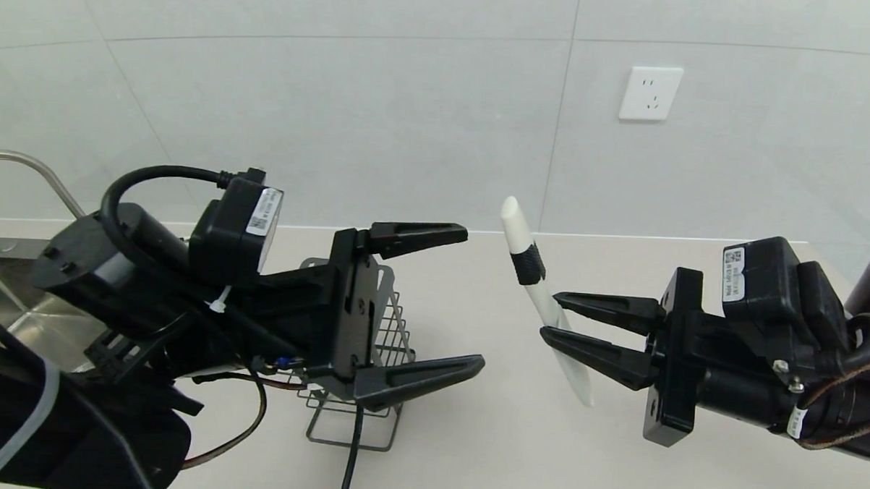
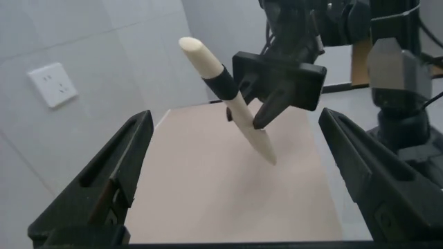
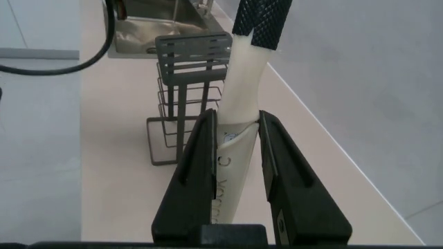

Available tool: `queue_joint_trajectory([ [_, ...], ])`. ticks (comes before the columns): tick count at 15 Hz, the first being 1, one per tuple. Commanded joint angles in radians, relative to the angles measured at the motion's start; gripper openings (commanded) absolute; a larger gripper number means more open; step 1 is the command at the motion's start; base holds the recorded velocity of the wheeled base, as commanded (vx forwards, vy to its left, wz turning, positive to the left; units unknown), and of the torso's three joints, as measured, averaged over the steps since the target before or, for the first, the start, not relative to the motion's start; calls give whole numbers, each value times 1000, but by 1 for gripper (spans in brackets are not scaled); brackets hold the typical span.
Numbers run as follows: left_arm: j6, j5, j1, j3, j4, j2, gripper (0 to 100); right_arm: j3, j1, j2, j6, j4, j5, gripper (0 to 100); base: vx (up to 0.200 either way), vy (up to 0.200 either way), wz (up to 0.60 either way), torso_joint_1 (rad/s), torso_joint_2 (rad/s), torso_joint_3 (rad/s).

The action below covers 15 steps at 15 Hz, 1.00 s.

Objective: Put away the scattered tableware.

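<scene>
A white knife (image 1: 540, 295) with a black band on its handle hangs tilted above the counter (image 1: 515, 443), handle end up. My right gripper (image 1: 548, 316) is shut on its lower white part, as the right wrist view shows with the knife (image 3: 242, 83) between the fingers (image 3: 201, 159). My left gripper (image 1: 475, 298) stands wide open and holds nothing, in front of a wire cutlery rack (image 1: 397, 323). From the left wrist, the knife (image 2: 239, 111) sits ahead between the open fingers (image 2: 131, 152), some way off.
A steel sink (image 1: 27, 310) with a curved faucet (image 1: 18, 159) lies at the left, behind the left arm. The rack (image 3: 183, 76) stands on the counter beside the sink. A tiled wall with a socket (image 1: 650, 93) closes the back.
</scene>
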Motion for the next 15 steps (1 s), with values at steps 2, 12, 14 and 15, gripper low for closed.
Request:
queue_joint_trajectory([
  [2, -7, 0, -36, -67, -1, 58, 100, 20, 4, -6, 0, 0, 0, 0, 0, 0, 0, 0, 0, 0],
  [12, -88, 3, -129, -169, -1, 149, 100, 108, 4, -94, 0, 0, 0, 0, 0, 0, 0, 0, 0, 0],
  [14, -111, 49, -164, -200, -1, 160, 100, 109, 4, -94, 0, 0, 0, 0, 0, 0, 0, 0, 0, 0],
  [15, -119, 54, -171, -200, -1, 161, 100, 109, 4, -94, 0, 0, 0, 0, 0, 0, 0, 0, 0, 0],
])
